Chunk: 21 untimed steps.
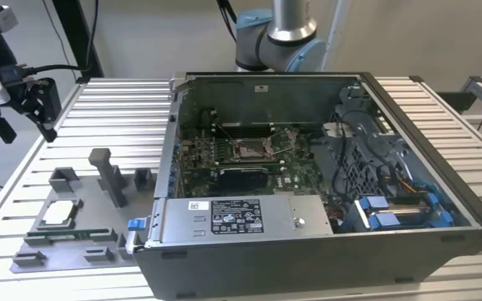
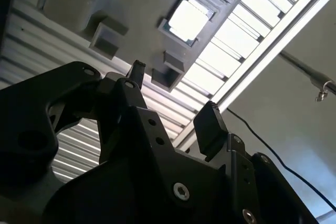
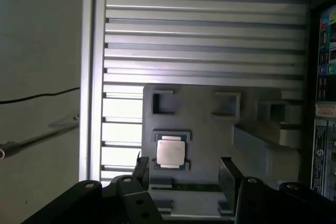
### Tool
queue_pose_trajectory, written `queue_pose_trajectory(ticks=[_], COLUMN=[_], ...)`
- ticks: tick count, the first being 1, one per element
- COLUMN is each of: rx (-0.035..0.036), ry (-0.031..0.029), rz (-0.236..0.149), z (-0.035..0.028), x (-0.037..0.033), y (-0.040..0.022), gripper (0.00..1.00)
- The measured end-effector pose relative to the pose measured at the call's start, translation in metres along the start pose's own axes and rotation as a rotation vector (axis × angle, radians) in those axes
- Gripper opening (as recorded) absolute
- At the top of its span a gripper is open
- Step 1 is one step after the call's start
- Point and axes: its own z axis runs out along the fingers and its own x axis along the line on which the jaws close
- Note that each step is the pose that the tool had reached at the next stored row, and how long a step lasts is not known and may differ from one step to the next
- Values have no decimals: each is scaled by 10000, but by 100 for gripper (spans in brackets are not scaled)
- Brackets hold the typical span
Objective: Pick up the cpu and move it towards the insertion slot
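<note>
The cpu (image 1: 59, 214) is a flat square chip with a shiny metal top, lying in a recess of the grey fixture plate (image 1: 73, 251) at the exterior view's left. It also shows in both wrist views (image 2: 188, 20) (image 3: 170, 152). My gripper (image 1: 27, 133) hangs well above the table, off the fixture's far left corner, with its black fingers spread and nothing between them (image 2: 173, 98) (image 3: 184, 174). The insertion slot (image 1: 250, 148), a silver-framed socket with wire levers, sits on the motherboard inside the open computer case.
The open computer case (image 1: 425, 207) stands on a slatted metal table (image 1: 115, 106). A green memory stick (image 1: 69, 236) lies along the fixture below the cpu. A tall grey post (image 1: 111, 179) and small blocks rise from the fixture. Cables and drive bays crowd the case's right side.
</note>
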Motion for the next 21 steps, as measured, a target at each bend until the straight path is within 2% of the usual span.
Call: queue_pose_trajectory(ticks=[16,21], rx=[78,81], ry=[1,0], rz=[5,4], z=[254,328], x=[35,44], y=[-8,-12], gripper=[100,100])
